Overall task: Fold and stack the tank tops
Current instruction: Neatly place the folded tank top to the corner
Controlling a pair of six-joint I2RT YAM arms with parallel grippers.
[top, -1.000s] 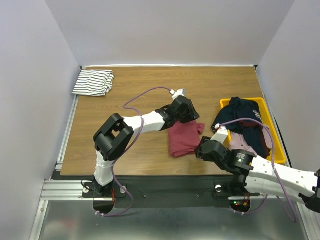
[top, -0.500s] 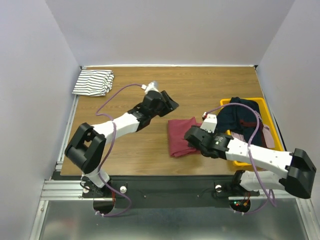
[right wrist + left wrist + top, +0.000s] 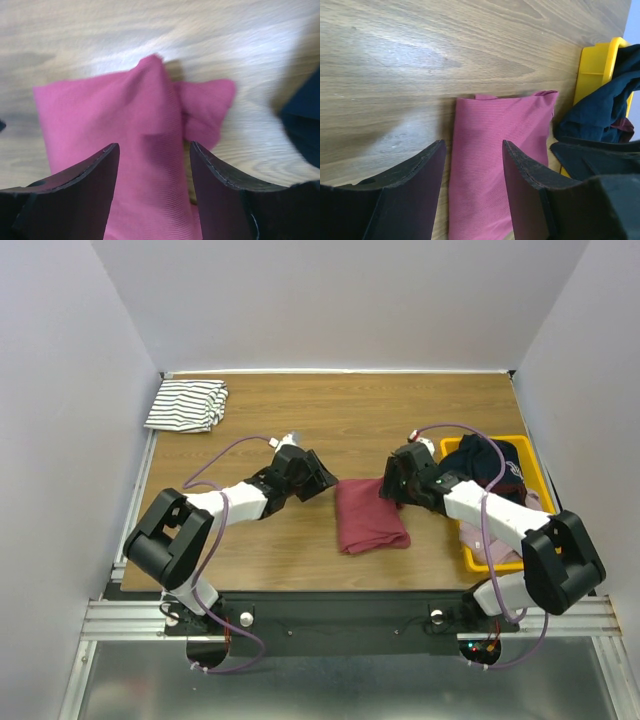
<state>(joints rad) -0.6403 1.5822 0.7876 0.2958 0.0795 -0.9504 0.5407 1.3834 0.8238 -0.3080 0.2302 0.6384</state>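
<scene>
Folded dark red cloth tank top (image 3: 370, 518) lies flat; left gripper (image 3: 322, 480) and right gripper (image 3: 387, 486) flank it, both wide and empty, likely poised to lift.

— What's on the table (image 3: 400, 410)?
— It's a wooden top. A striped top (image 3: 186, 405) lies folded in the far left corner.
— And in the middle?
— A red top (image 3: 368, 515), folded into a rough rectangle, lies flat nearer the front edge.
— Right side?
— A yellow bin (image 3: 449, 446) stands by the right edge, with dark and pink clothes heaped in it. The red top is near it, bare wood between.
</scene>
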